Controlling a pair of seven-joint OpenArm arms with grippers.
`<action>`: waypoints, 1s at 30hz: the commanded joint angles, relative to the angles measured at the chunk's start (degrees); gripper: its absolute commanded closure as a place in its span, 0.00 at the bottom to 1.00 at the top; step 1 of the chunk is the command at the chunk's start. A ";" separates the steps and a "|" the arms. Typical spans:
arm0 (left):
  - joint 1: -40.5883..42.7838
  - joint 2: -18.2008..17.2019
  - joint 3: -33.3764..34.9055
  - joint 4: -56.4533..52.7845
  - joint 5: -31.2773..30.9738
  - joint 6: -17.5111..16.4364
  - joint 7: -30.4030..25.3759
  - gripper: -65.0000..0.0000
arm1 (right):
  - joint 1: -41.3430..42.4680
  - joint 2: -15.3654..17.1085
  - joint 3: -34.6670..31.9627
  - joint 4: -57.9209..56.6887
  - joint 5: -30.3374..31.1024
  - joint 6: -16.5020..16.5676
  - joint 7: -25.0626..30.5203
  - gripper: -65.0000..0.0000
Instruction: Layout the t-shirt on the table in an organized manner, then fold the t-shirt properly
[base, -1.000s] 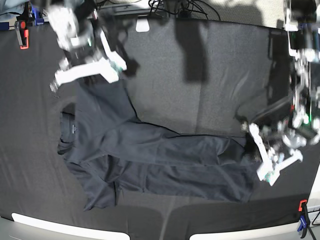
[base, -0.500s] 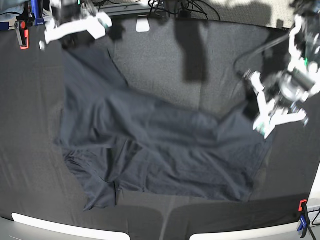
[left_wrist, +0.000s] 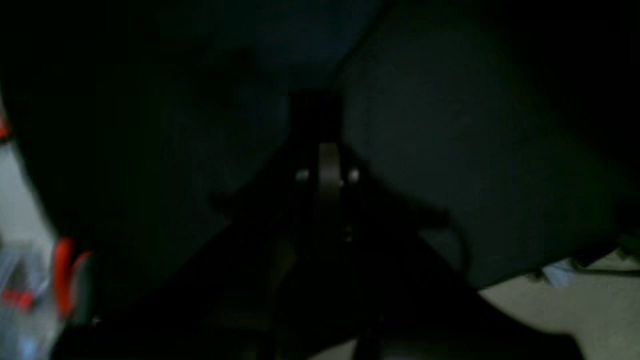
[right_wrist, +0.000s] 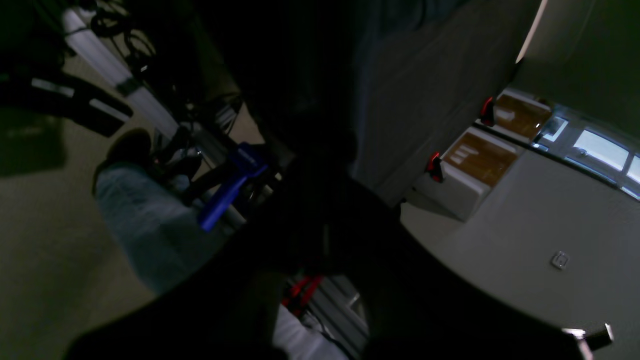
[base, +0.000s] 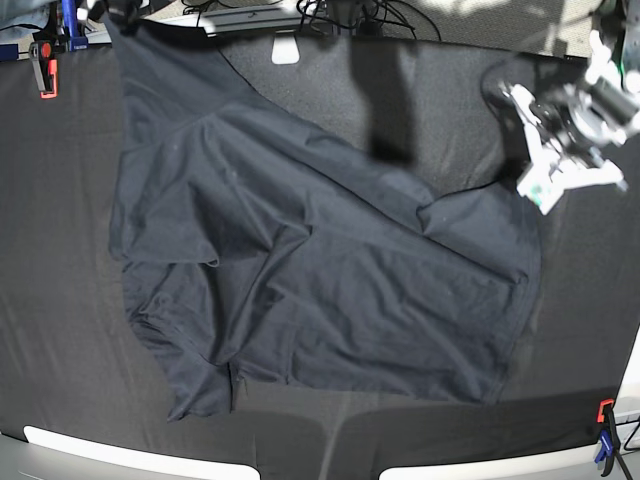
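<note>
T-shirt (base: 310, 270) stretches rumpled across the table (base: 60, 300); both grippers' jaws too unclear to judge.

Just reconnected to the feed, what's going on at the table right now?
Both arms are spreading the t-shirt out over the table. The left gripper is at the shirt's corner on the base view's right; whether it grips the fabric cannot be told. The right gripper is out of the base view past the top left, where the other corner is pulled up to the frame edge. The shirt is opened wide but wrinkled, with bunched folds at its lower left. No folding yet.
</note>
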 joint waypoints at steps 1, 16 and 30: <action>0.37 -0.63 -0.39 0.02 0.37 0.50 -3.45 1.00 | -0.76 0.35 0.02 1.01 -1.46 -0.72 -0.52 1.00; -13.66 3.32 -0.39 -32.92 -13.46 2.16 -7.48 0.68 | -0.59 0.35 0.04 1.01 -1.49 -0.72 -0.50 1.00; -17.05 3.32 -0.39 -34.29 -22.84 -3.67 -7.45 0.68 | -0.46 0.35 0.02 1.01 -1.44 -0.79 -0.50 1.00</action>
